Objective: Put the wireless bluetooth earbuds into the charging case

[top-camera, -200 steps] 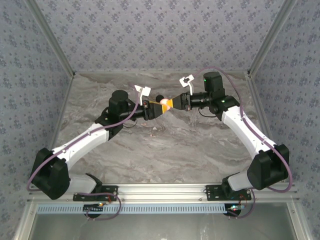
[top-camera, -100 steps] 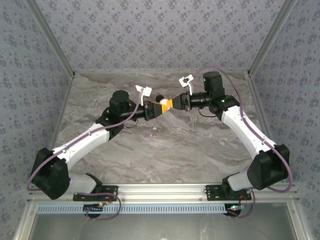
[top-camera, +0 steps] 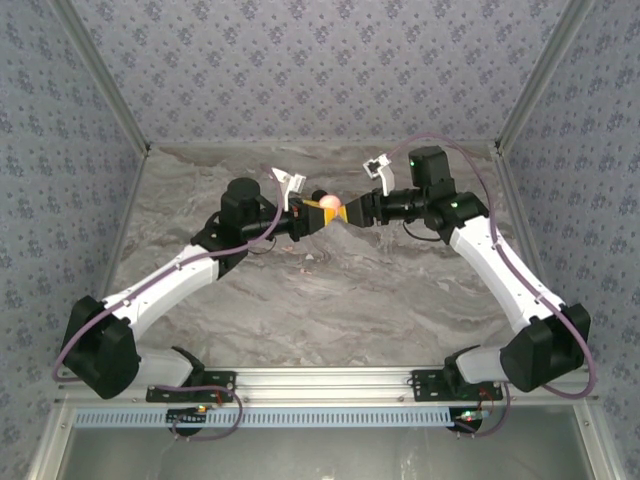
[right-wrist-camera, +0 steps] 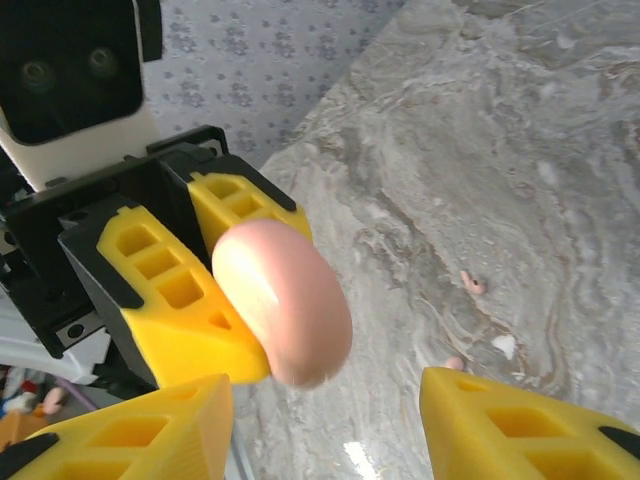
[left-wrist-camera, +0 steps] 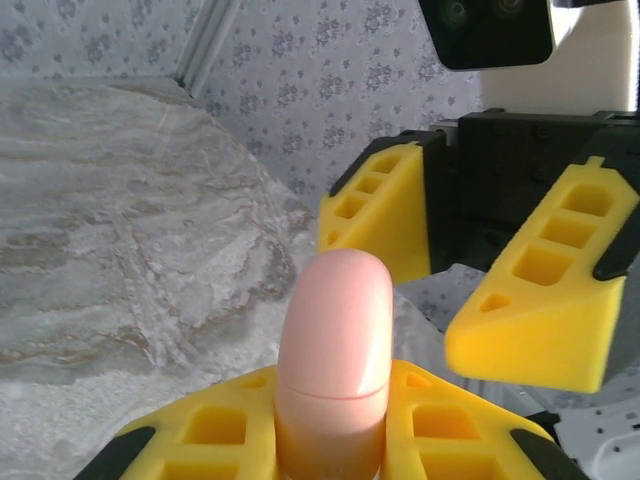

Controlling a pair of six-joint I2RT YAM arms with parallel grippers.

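Observation:
A pink pill-shaped charging case [left-wrist-camera: 335,320] with its lid closed is held above the table, and my left gripper [left-wrist-camera: 332,400] is shut on its lower half. In the top view the case [top-camera: 328,204] sits between the two grippers. My right gripper [right-wrist-camera: 325,410] is open, and its yellow fingers stand apart on either side of the case [right-wrist-camera: 285,300] without touching it. Two tiny pink earbuds lie on the marble below: one earbud [right-wrist-camera: 472,285] in full view, the other earbud [right-wrist-camera: 453,362] partly hidden behind my right finger.
A small white bit [right-wrist-camera: 503,346] lies on the marble table [top-camera: 330,300] beside the earbuds. Patterned walls close the table in at the back and both sides. The two arms meet nose to nose over the far middle of the table.
My right gripper has opened, let go of the case and drawn back a little to the right. My left gripper has closed on the case and now holds it alone.

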